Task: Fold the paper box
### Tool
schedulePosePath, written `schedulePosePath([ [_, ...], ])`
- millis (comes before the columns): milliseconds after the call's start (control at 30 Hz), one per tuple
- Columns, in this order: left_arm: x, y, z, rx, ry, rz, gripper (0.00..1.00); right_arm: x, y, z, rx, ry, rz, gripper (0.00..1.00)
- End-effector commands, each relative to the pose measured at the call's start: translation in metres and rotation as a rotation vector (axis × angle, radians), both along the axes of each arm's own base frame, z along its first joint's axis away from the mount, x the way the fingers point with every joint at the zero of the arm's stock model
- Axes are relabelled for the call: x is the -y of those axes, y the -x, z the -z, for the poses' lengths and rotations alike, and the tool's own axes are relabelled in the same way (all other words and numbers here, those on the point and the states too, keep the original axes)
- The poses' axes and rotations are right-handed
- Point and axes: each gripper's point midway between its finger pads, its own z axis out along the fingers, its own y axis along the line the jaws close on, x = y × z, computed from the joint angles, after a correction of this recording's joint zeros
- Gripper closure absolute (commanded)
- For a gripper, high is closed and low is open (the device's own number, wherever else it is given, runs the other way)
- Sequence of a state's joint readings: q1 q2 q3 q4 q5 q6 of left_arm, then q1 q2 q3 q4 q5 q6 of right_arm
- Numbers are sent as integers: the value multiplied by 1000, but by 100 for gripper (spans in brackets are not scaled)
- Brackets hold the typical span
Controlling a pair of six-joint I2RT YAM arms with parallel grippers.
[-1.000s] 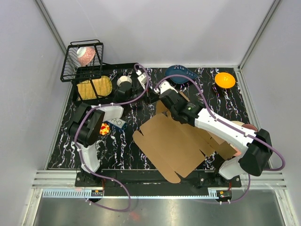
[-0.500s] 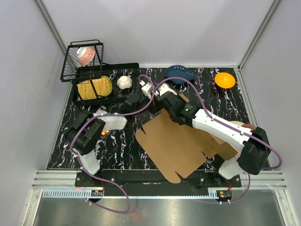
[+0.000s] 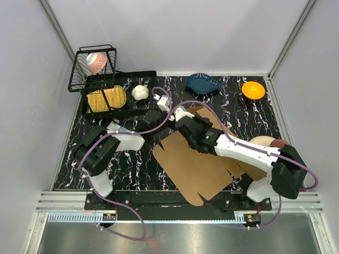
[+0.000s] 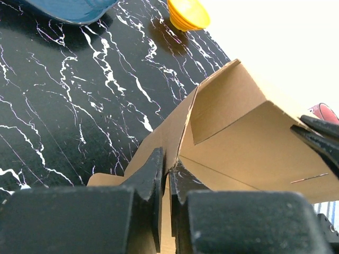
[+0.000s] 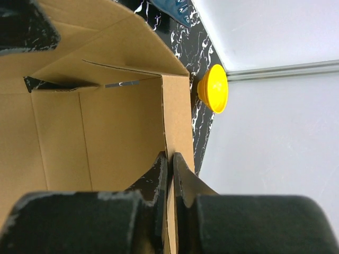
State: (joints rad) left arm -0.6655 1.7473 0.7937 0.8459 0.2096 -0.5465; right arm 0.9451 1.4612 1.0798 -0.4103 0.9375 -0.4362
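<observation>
Paper box (image 3: 193,169) lies as a mostly flat brown sheet on the near-right part of the black marbled table (image 3: 132,164), its near edge close to the table's near edge. Its far end is lifted off the surface: in the wrist views a panel and its flap stand up and bend along their creases.

The right arm (image 3: 243,151) stretches from the near-right corner across the sheet and covers much of its right side. The left arm (image 3: 114,143) reaches in from the near-left corner over bare table, a purple cable (image 3: 159,123) looping between the two wrists.

The left gripper (image 4: 167,164) has its fingers pressed almost together, pinching a raised edge of the paper box. The right gripper (image 5: 170,159) pinches the edge of an upright flap the same way, with only the card between its fingers.

At the far-left corner stands a black wire basket (image 3: 79,74) holding a pink patterned cup (image 3: 96,62). Beside it is a black tray (image 3: 132,75) with a round woven mat (image 3: 106,99), and a small white pot (image 3: 140,92). A blue dish (image 3: 204,83) sits at the far edge, just beyond the lifted flap. A yellow bowl (image 3: 253,90) sits at the far-right corner, well apart from the card.
</observation>
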Motion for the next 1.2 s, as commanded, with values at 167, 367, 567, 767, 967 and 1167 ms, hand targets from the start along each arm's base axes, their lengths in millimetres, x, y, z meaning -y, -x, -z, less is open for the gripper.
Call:
schedulePosePath([
  [167, 21, 8, -52, 39, 179, 27, 94, -11, 24, 53, -115, 77, -124, 99],
  [367, 23, 38, -82, 136, 339, 152, 92, -13, 23, 65, -127, 73, -97, 97],
  [567, 22, 80, -97, 216, 510, 328, 85, -16, 29, 79, -166, 11, -74, 97],
  [767, 31, 93, -92, 267, 469, 361, 81, -15, 32, 76, -181, -98, -43, 94],
  [967, 33, 98, -92, 316, 441, 385, 62, -11, 36, 72, -197, -170, -39, 93],
  [1167, 32, 100, -91, 372, 397, 394, 51, -12, 36, 71, -206, -187, -46, 93],
])
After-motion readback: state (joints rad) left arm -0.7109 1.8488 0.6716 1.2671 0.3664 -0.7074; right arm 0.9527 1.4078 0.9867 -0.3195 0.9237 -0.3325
